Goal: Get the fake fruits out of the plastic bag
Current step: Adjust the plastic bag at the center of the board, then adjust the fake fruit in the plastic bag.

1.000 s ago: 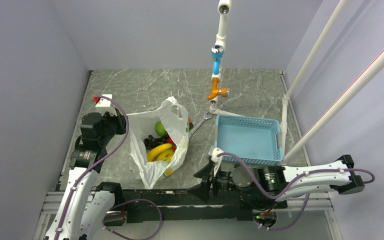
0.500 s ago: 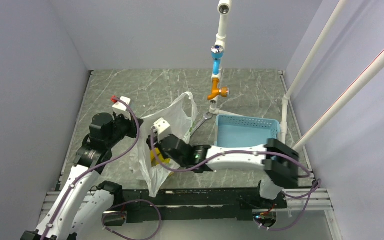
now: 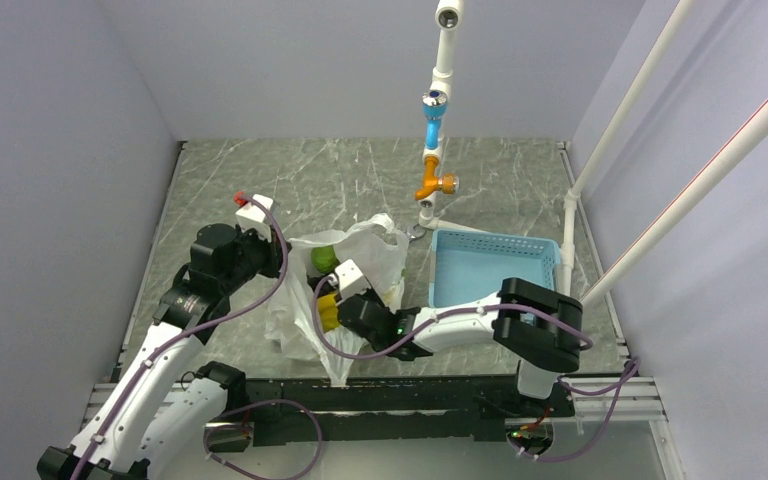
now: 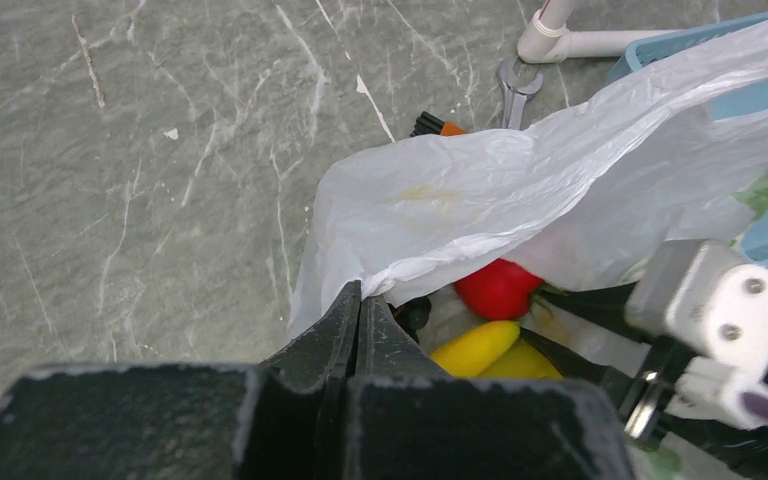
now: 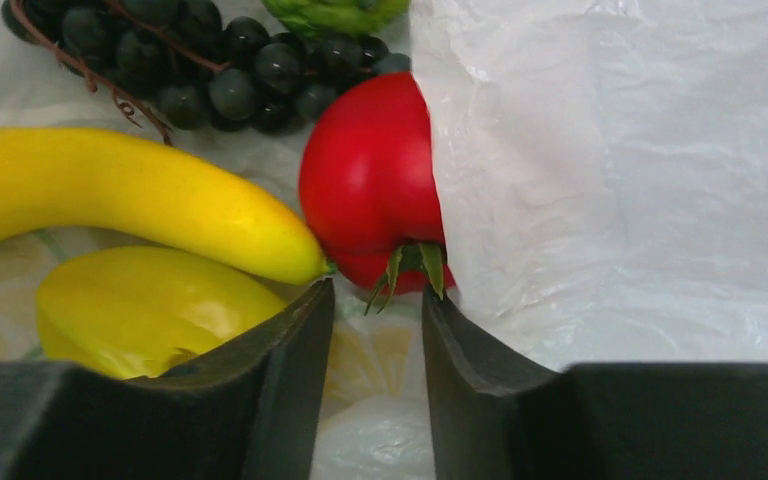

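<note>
The plastic bag (image 3: 375, 262) lies mid-table, its mouth held up. My left gripper (image 3: 282, 260) is shut on the bag's left rim, and the pinch shows in the left wrist view (image 4: 360, 292). My right gripper (image 3: 332, 302) is inside the bag, open and empty (image 5: 375, 300). Its fingertips flank the green stem end of the red round fruit (image 5: 370, 180). The banana (image 5: 130, 200) and the yellow oval fruit (image 5: 150, 310) lie to the left of it. The grape bunch (image 5: 210, 60) and the green bumpy fruit (image 5: 335, 12) lie beyond. The green fruit also shows from above (image 3: 323, 258).
A light blue basket (image 3: 480, 240) stands right of the bag. A pipe stand with blue and orange fittings (image 3: 430, 180) rises behind it. A silver wrench (image 4: 513, 88) lies at the stand's foot, partly under the bag. White rails run along the right side.
My right arm swung from the near edge into the bag's mouth. My left gripper moved right with the bag's rim, and the bag bunched toward the basket.
</note>
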Robot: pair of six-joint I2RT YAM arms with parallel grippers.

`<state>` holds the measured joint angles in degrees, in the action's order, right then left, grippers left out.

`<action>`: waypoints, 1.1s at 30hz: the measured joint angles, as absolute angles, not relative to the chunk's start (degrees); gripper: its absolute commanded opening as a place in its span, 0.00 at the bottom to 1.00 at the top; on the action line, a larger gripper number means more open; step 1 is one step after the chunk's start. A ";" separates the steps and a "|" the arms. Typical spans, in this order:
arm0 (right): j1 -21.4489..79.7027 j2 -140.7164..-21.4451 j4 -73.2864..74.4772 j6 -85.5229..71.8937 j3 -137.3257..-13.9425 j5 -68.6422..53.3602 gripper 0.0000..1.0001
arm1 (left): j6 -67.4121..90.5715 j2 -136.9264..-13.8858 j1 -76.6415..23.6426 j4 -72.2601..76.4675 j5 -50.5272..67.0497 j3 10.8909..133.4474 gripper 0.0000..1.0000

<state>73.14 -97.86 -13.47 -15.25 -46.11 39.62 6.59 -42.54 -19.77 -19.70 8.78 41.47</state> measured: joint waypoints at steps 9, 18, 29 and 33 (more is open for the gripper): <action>73.14 -93.49 -13.32 -21.37 -41.30 42.17 0.75 | 6.31 -46.76 -20.10 -21.78 9.10 42.76 0.00; 73.14 -92.05 -14.87 -17.04 -46.50 41.67 0.83 | 5.54 -49.21 -20.84 -22.26 10.85 43.20 0.00; 70.43 -99.83 -18.98 -9.06 -53.43 41.63 0.81 | 5.13 -47.77 -22.70 -22.22 10.70 43.20 0.00; 69.28 -103.92 -18.87 -7.60 -55.05 41.87 0.88 | 5.10 -48.01 -23.05 -22.24 10.61 43.20 0.00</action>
<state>69.28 -103.92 -18.87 -7.60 -55.05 41.87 5.10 -48.01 -23.05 -22.24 10.61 43.20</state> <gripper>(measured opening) 0.839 0.010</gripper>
